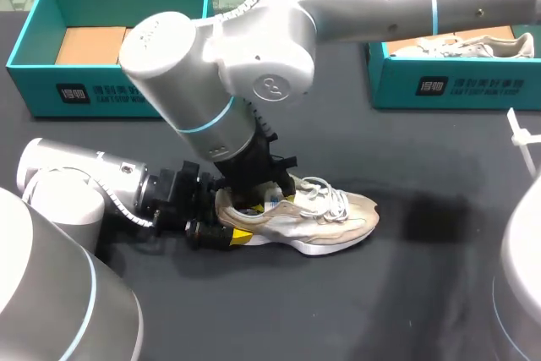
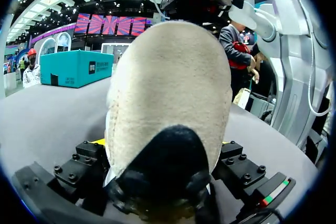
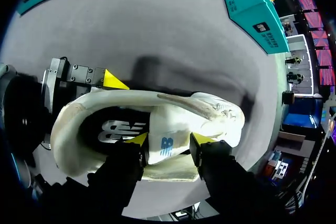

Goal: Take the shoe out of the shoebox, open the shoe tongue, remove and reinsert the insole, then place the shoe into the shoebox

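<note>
– On the bench, where's the shoe?
– Middle, on its sole, toe toward the right arm's side. Left box is well behind it.
– Left hand?
– Low behind the heel, fingers clamped on the shoe's heel from both sides.
– Right hand?
– Over the shoe's opening, yellow tips about half open, closing on the tongue, which still lies in the opening.

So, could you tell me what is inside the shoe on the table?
In the shoe, a dark insole shows at the heel; the right gripper is closing on the tongue, hiding the toe end.
</note>
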`<state>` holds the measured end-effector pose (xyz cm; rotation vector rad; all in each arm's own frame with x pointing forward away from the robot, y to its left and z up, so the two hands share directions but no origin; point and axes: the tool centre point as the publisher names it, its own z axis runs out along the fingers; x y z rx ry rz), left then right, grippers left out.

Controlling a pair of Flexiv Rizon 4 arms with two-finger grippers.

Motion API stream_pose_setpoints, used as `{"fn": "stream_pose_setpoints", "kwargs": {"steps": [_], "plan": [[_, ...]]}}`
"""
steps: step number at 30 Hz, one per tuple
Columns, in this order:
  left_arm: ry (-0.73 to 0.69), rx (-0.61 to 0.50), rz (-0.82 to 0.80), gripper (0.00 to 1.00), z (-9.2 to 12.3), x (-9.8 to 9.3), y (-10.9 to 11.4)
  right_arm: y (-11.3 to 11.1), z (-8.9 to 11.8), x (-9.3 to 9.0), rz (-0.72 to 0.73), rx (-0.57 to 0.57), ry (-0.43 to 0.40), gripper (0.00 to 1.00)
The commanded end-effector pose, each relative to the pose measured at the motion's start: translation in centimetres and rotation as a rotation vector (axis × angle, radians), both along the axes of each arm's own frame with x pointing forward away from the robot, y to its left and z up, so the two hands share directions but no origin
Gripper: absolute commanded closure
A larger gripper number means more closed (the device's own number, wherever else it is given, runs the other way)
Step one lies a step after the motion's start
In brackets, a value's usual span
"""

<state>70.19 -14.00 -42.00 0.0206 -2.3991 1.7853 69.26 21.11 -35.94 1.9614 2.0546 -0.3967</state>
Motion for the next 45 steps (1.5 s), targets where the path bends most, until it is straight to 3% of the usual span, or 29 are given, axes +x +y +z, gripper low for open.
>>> {"fn": "stream_pose_setpoints", "kwargs": {"steps": [1,15,34,39,40,42,45], "plan": [[0.000,0.001,0.001,1.00,-0.2,0.2,-0.2,-0.3,0.5,-0.8,-0.786,0.009,-0.346,0.54],[0.000,0.001,0.001,1.00,-0.2,0.2,-0.2,-2.2,3.8,-0.4,-0.777,-0.029,-0.388,0.56],[0.000,0.001,0.001,1.00,-0.2,0.2,-0.2,-1.2,0.8,-0.7,-0.799,0.044,-0.342,0.57],[0.000,0.001,0.001,1.00,-0.2,0.2,-0.2,-0.7,0.7,-0.5,-0.793,0.050,-0.341,0.50],[0.000,0.001,0.001,1.00,-0.2,0.2,-0.2,-0.7,0.6,-0.5,-0.794,0.051,-0.340,0.38],[0.000,0.001,0.001,1.00,-0.2,0.2,-0.2,-0.8,0.6,-0.6,-0.797,0.053,-0.340,0.30],[0.000,0.001,0.001,1.00,-0.2,0.2,-0.2,-1.0,0.7,-0.6,-0.802,0.051,-0.341,0.38]]}}
